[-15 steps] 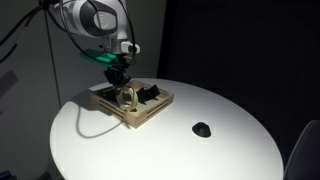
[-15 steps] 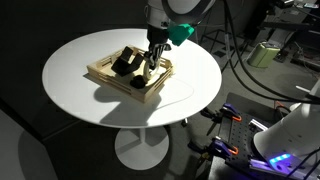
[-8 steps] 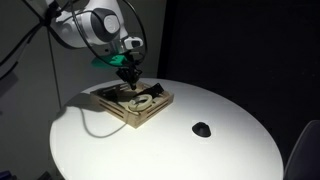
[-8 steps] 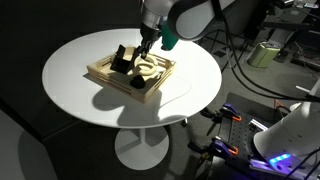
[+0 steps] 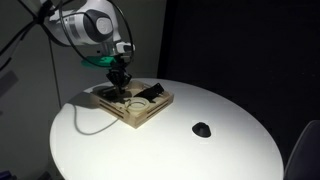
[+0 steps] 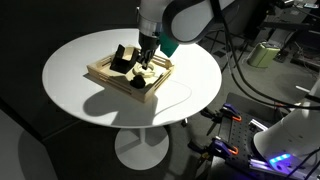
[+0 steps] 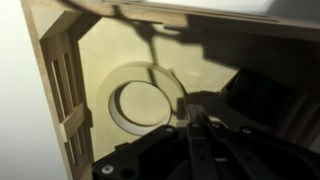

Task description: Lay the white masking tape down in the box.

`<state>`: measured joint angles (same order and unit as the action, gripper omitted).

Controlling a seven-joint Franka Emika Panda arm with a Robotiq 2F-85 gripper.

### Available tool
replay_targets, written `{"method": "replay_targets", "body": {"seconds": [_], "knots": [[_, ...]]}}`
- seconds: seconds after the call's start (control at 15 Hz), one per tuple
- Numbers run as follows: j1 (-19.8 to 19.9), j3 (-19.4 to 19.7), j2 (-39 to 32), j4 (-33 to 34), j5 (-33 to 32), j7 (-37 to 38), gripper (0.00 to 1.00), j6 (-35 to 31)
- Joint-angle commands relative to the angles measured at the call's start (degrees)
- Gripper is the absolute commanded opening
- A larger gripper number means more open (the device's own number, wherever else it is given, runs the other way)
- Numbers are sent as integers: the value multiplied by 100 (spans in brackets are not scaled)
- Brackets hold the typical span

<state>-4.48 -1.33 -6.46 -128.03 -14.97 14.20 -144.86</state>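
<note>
The white masking tape (image 7: 140, 100) lies flat on the floor of the box (image 7: 65, 90), its hollow centre facing up. It also shows in both exterior views (image 5: 134, 103) (image 6: 141, 75), inside the light wooden box (image 5: 150, 111) (image 6: 118, 85). My gripper (image 5: 120, 84) (image 6: 145, 64) hangs just above the box, over its back part and beside the tape. In the wrist view its dark fingers (image 7: 196, 128) lie close together next to the ring's edge and hold nothing.
Black objects (image 5: 152, 93) (image 6: 120, 58) (image 7: 270, 90) sit in the box beside the tape. A small dark lump (image 5: 202, 129) lies on the round white table (image 5: 220, 150). Cables and equipment stand beyond the table's edge (image 6: 265, 55).
The tape stood on its edge under the gripper one second ago; it now lies flat. The gripper has sunk and shifted a little toward the back of the box.
</note>
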Motion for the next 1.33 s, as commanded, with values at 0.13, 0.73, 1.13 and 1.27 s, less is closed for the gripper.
{"method": "replay_targets", "body": {"seconds": [0.13, 0.73, 1.13, 1.27], "knots": [[-67, -109, 258, 11, 503, 127, 0, 569], [-36, -240, 1429, -570, 106, 929, 0, 446], [101, -472, 2457, -777, 306, 1183, 0, 2166], [146, -484, 2709, -776, 345, 1057, 0, 2790]]}}
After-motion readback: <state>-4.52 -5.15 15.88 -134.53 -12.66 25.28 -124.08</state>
